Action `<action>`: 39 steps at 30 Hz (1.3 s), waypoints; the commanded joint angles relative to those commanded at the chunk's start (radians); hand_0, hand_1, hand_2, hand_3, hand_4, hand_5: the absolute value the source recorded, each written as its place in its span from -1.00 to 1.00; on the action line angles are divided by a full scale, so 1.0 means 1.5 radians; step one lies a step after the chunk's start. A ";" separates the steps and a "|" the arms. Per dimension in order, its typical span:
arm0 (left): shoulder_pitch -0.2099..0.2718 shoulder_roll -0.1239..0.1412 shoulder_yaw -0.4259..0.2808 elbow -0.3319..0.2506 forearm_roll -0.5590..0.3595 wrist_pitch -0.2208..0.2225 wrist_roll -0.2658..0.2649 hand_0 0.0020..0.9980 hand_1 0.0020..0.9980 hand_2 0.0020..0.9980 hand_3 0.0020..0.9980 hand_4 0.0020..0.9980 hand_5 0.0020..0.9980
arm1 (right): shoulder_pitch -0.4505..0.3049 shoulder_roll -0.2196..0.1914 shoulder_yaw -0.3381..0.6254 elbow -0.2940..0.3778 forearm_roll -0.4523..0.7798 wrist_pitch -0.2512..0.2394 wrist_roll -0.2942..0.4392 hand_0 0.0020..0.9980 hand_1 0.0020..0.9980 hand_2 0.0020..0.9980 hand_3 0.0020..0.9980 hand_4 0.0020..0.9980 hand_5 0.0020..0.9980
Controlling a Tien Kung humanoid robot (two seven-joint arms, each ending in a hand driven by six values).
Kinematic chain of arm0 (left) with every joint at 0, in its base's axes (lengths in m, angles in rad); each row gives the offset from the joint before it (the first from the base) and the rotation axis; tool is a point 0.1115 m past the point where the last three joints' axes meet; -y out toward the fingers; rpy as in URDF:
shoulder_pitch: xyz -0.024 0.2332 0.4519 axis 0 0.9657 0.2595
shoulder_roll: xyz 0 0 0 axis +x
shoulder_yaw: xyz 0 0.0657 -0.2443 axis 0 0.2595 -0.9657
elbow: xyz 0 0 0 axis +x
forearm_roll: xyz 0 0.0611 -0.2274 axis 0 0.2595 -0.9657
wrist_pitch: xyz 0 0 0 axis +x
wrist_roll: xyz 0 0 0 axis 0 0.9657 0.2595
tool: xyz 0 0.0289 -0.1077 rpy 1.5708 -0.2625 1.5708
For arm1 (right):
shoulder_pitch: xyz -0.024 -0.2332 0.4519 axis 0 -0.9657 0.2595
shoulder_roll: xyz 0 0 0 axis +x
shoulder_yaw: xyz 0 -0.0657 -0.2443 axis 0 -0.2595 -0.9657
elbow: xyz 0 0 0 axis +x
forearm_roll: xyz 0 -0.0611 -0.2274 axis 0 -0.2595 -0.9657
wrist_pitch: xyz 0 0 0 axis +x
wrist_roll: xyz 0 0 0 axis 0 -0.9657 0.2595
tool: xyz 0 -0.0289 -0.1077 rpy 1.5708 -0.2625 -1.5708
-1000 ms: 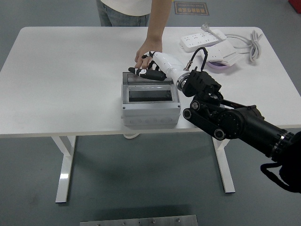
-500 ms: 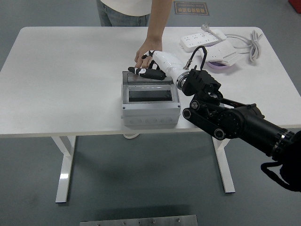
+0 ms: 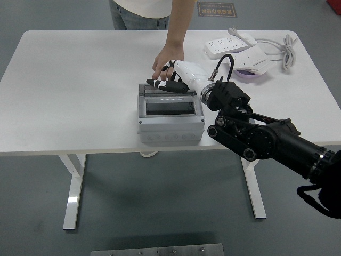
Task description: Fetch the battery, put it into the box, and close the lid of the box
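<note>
head view: right hand (image 3: 171,85) lies on the grey box (image 3: 170,116) lid, fingers (image 3: 160,84) stretched flat; a person's hand (image 3: 166,60) rests at the box's far edge.

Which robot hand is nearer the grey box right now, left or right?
Right. The right robot hand lies over the far edge of the grey box, beside a person's hand. The left robot hand is out of view.

One high camera over the table

A single head view looks forward and down from the robot's side. Most of the white table (image 3: 80,80) fits in frame, near edge lowest, floor beyond it on every side. The right arm (image 3: 266,140) enters from the lower right.
</note>
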 joint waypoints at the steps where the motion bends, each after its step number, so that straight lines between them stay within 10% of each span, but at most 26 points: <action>1: 0.000 0.000 0.000 0.000 0.000 0.000 0.000 0.31 0.39 0.09 0.06 -0.33 -1.00 | 0.000 0.000 0.000 0.000 0.000 0.001 -0.001 -0.38 -0.32 -0.06 0.44 0.99 1.00; 39: 0.007 -0.004 0.001 0.000 -0.004 0.002 0.000 0.31 0.39 0.09 0.06 -0.33 -1.00 | -0.029 -0.031 0.067 0.014 -0.035 0.004 -0.017 -0.48 -0.45 -0.12 0.41 0.94 1.00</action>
